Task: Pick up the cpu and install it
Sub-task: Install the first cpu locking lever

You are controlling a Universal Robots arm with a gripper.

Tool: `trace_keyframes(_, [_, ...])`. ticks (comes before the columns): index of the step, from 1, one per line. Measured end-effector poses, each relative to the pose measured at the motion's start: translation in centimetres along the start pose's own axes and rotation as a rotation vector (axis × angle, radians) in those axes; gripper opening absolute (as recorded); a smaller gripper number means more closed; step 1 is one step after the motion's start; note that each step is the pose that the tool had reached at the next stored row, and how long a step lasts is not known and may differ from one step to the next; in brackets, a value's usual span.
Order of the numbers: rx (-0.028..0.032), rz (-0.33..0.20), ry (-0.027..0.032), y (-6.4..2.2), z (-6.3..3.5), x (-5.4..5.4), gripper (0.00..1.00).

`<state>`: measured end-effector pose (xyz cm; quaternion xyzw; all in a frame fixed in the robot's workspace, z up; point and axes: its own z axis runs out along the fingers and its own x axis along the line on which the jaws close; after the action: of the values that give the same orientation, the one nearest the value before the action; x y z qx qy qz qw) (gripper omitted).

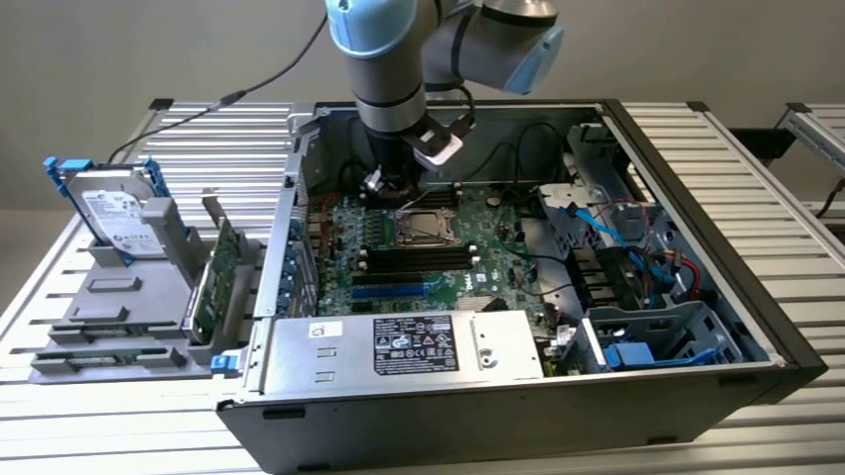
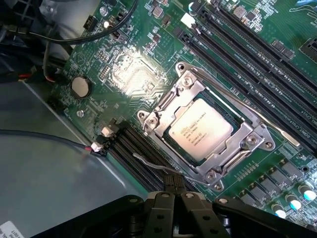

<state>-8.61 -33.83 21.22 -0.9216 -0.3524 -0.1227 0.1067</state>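
The cpu (image 2: 200, 130), a flat silver square with printed text, lies seated in the metal socket frame (image 2: 163, 110) on the green motherboard (image 2: 124, 74). In the exterior view the cpu (image 1: 425, 226) sits mid-board inside the open computer case (image 1: 687, 178). My gripper (image 1: 394, 188) hangs just above the board, beside the socket toward the back of the case. In the wrist view the gripper (image 2: 172, 197) is shut, its black fingers (image 2: 159, 213) pressed together with nothing between them, a short way off the socket's corner.
Black memory slots (image 2: 247, 44) flank the socket on both sides. A thin wire lever (image 2: 153, 163) lies near the fingers. Cables (image 1: 620, 228) and drive bays fill the exterior view's right of the case. A hard drive (image 1: 113, 213) and green cards (image 1: 218, 267) stand in a grey rack outside.
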Motion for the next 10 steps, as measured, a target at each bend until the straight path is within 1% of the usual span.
trace_keyframes(3, [0.0009, 0.000, -0.0011, -0.20, -0.46, -0.03, 0.11])
trace_keyframes(8, [0.0054, 0.002, -0.0066, -0.31, -0.55, -0.13, 0.11])
trace_keyframes(10, [0.0068, 0.001, -0.0079, -0.32, -0.56, -0.13, 0.11])
